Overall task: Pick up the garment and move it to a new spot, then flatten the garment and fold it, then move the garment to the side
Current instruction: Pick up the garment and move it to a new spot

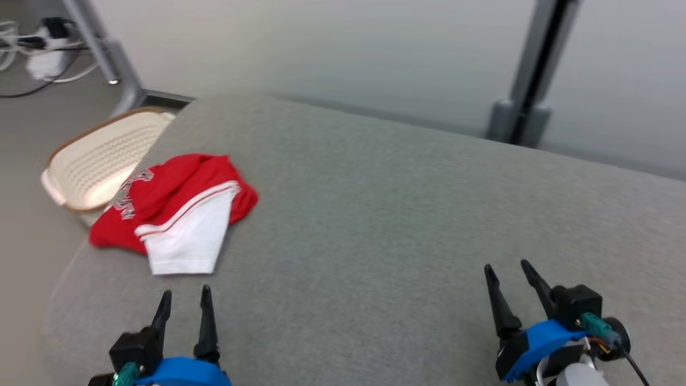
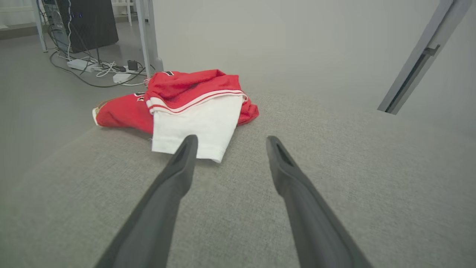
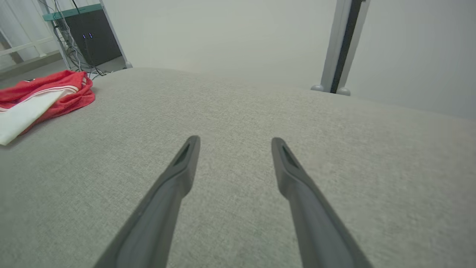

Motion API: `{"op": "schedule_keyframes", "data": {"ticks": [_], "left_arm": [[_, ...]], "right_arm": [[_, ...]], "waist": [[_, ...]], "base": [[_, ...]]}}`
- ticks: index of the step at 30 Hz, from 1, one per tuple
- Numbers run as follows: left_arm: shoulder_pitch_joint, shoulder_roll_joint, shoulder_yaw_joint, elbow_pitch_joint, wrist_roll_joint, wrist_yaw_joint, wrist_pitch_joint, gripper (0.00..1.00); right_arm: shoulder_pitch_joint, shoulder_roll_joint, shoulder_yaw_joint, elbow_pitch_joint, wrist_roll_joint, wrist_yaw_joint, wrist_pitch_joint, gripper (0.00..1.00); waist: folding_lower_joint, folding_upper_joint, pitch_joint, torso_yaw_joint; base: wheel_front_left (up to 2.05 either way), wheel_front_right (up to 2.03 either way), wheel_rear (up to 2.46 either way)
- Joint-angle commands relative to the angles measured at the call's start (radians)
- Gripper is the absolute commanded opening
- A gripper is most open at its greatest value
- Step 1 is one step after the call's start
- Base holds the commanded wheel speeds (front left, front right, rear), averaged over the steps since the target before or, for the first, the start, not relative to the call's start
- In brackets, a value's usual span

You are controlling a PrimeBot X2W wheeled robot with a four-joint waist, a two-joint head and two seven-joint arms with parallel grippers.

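Garment [image 1: 177, 195]: red-and-white, crumpled heap | left fingers [image 1: 207, 321]: spread, empty | right fingers [image 1: 500, 305]: spread, empty

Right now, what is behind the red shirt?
Behind the garment, past the edge of the grey surface, sits a pale woven basket. The garment and that edge hide its near side.

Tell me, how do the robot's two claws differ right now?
The left claw sits just short of the red-and-white garment; the right claw is far from it, over the grey surface. The left claw's fingers point straight ahead; the right claw's lean leftward. Both are open and empty.
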Motion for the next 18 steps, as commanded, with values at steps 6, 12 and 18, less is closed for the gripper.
{"op": "schedule_keyframes", "data": {"ticks": [6, 12, 18], "left_arm": [[0.033, -0.001, 0.05, 0.01, -0.009, 0.006, 0.0, 1.0], [0.034, -0.001, 0.081, 0.024, -0.029, 0.001, 0.0, 1.0], [-0.058, -0.001, 0.108, 0.07, -0.08, -0.039, 0.0, 1.0]], "right_arm": [[-0.019, -0.002, 0.046, 0.016, 0.028, 0.0, -0.003, 1.0], [-0.028, -0.002, 0.074, 0.02, 0.022, 0.0, -0.003, 1.0], [-0.055, -0.002, 0.067, 0.005, -0.022, 0.0, -0.003, 1.0]], "waist": [[-0.0001, 0.0, 0.054, 0.14], [-0.0001, 0.0, 0.061, 0.159], [-0.0001, 0.0, 0.125, 0.124]], "base": [[0.0, 0.0, 0.0], [0.0, 0.0, 0.0], [0.0, 0.0, 0.0]]}}
